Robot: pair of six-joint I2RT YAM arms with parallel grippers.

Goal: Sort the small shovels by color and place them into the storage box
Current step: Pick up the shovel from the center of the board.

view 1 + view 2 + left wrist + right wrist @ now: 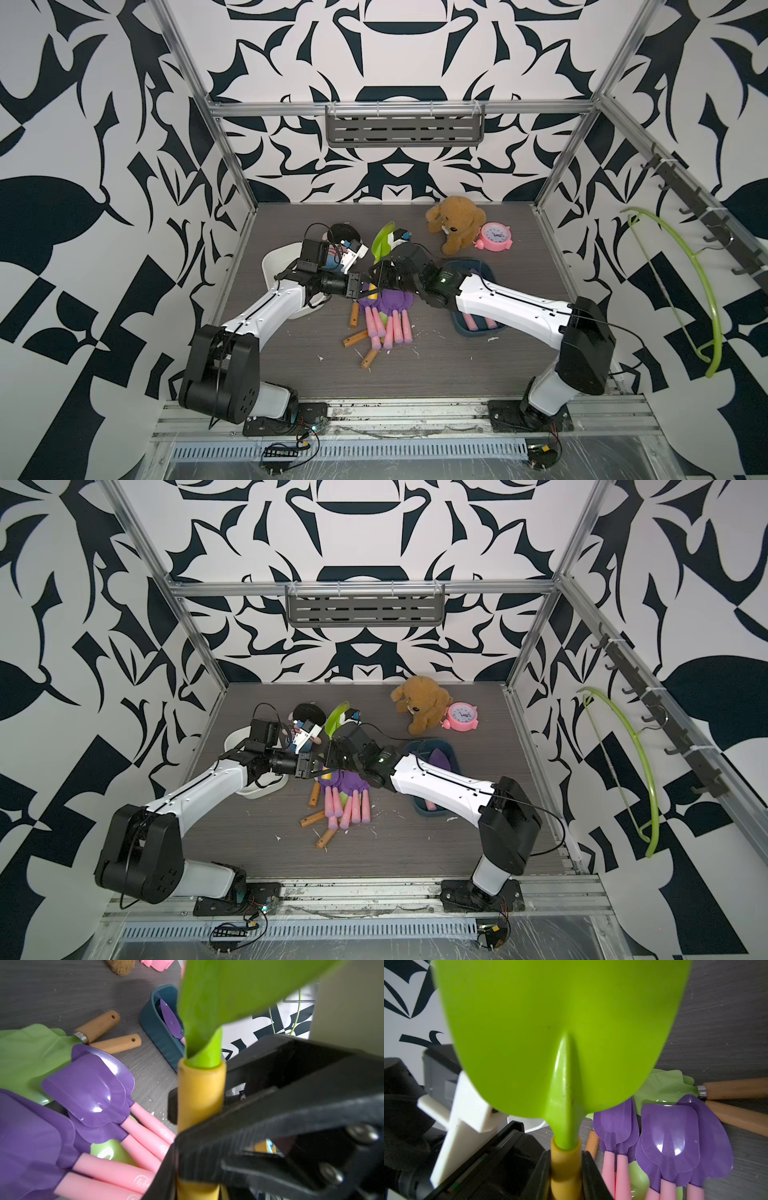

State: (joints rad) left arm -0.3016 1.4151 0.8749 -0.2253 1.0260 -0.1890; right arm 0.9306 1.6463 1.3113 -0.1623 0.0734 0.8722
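Note:
A green shovel (382,243) with a yellow handle (199,1095) stands blade up above the pile, and both grippers have it. My right gripper (565,1167) is shut on the handle just under the blade. My left gripper (197,1186) is shut on the same handle lower down, and in both top views the two meet above the pile (368,289) (322,766). Several purple shovels (392,301) with pink handles lie stacked on the table over green ones with wooden handles (355,338). The dark blue storage box (486,266) at the right holds purple shovels (170,1016).
A white bin (282,257) sits under my left arm. Behind it stands a small doll with a black hat (343,232). A brown teddy (455,222) and a pink clock (494,237) are at the back right. A green hanger (698,291) hangs on the right wall.

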